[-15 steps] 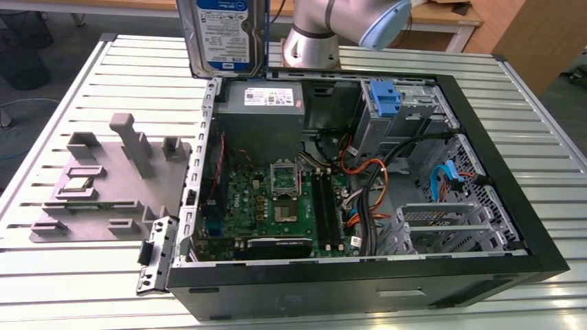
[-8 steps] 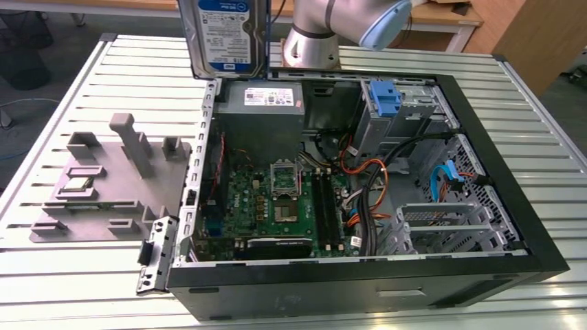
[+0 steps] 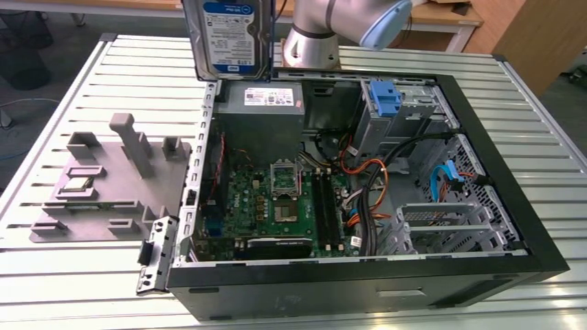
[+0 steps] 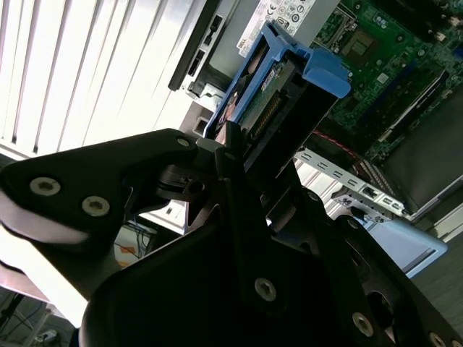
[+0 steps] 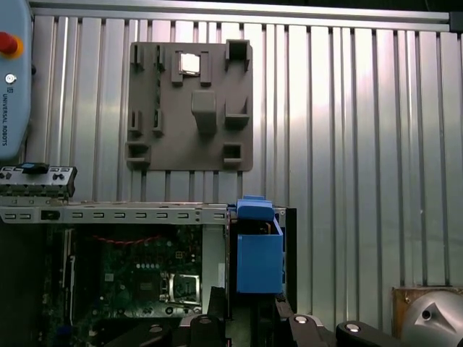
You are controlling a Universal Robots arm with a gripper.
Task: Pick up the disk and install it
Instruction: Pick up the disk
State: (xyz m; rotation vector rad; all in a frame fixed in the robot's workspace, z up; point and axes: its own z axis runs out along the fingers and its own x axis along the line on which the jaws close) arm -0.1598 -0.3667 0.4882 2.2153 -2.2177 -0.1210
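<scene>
Between the fingers of the gripper [image 4: 233,148] the disk [image 4: 262,85] sits clamped by one end, its blue side rails plain in both wrist views. The hand is closed on it and holds it clear of everything else. The pick-up looks done, then, and the whole of the install is left: the disk hangs on edge over the rim of the open computer case [image 3: 513,192], not yet in any bay.

Just below the hand, inside the case, lie the power-supply box [image 3: 261,113] and, past it, the motherboard [image 3: 275,206] with loose cables [image 3: 372,182] alongside. Farther from the hand, the drive cage [image 3: 413,113] holds a blue latch [image 3: 385,96] and, as far as this angle lets me judge, no drive.

Well away from the hand and outside the case, a grey fixture plate [image 3: 55,230] rests on the slatted table [image 3: 73,289]. One of its pockets holds a small silvery square [image 3: 78,184], possibly a chip.
</scene>
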